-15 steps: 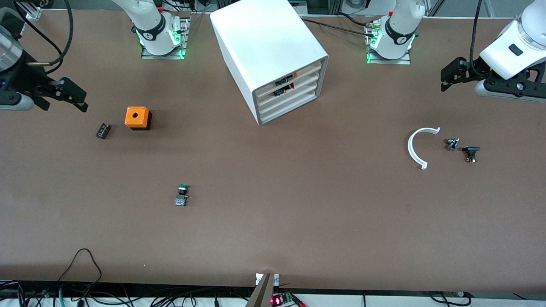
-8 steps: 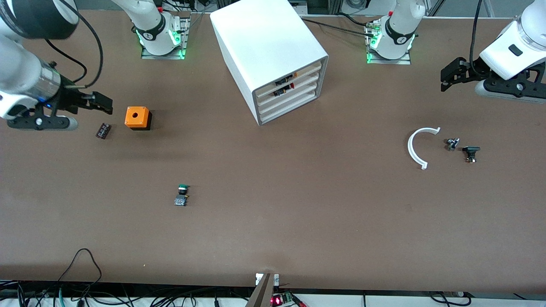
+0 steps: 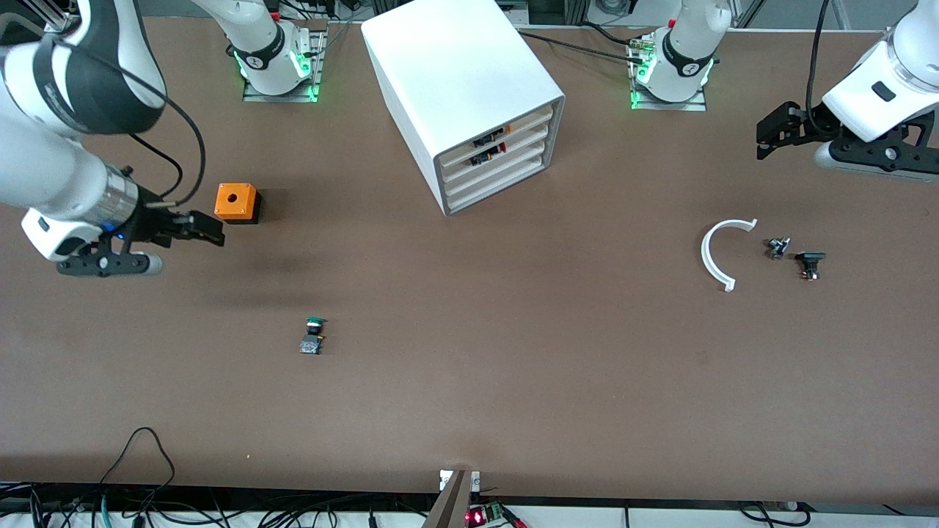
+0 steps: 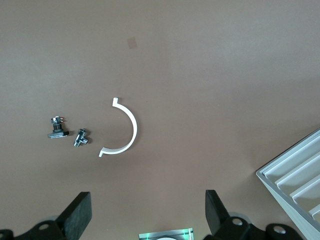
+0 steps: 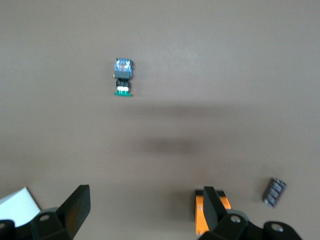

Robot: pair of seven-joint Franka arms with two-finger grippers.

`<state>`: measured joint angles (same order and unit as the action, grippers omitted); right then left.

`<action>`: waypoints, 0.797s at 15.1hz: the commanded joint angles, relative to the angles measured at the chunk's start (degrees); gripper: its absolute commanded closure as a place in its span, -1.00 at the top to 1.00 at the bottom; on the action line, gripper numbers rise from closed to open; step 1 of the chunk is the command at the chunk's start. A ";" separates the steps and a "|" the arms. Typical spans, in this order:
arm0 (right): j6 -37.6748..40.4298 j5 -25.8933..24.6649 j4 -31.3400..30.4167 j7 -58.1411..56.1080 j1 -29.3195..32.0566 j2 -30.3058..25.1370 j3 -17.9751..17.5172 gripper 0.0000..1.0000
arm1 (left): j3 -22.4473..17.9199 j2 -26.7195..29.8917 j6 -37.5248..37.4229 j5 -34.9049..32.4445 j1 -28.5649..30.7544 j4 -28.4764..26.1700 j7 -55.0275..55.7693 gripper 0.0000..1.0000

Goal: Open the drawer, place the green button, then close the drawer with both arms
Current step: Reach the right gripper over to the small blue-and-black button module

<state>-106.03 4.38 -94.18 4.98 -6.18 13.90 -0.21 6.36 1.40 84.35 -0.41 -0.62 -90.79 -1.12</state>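
Observation:
The button (image 3: 314, 336), green cap and dark body, lies on its side on the brown table, nearer the front camera than the orange box. It also shows in the right wrist view (image 5: 122, 76). The white cabinet (image 3: 462, 88) stands at the middle near the bases; its drawer (image 3: 496, 173), third from the top, is shut. My right gripper (image 3: 211, 233) is open and empty, over the table beside the orange box, apart from the button; its own view shows it too (image 5: 143, 210). My left gripper (image 3: 766, 136) is open and empty, over the left arm's end of the table (image 4: 147, 212).
An orange box with a hole (image 3: 236, 202) stands by the right gripper (image 5: 199, 216). A small black part (image 5: 274, 192) lies beside it. A white arc (image 3: 717, 253), a small metal part (image 3: 777, 247) and a black-capped part (image 3: 809, 262) lie toward the left arm's end. Cables run along the front edge.
My right arm has swung in from the table's end, toward the front camera and the middle, and now covers the small black part in the front view. The left gripper has barely moved.

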 commanded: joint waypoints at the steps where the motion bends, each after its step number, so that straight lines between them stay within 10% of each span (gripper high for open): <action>1: -1.90 0.72 5.83 4.50 -1.99 6.91 0.12 1.00 | 0.06 -2.01 0.47 1.38 0.09 1.93 0.33 1.00; 12: -21.04 -0.95 11.21 6.62 -4.81 23.18 0.12 1.00 | 1.81 -2.01 0.38 1.38 -0.53 1.85 0.42 1.00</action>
<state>-124.67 3.60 -85.14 11.26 -10.65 34.35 0.02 7.73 0.12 85.31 -0.20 -0.99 -90.75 -1.12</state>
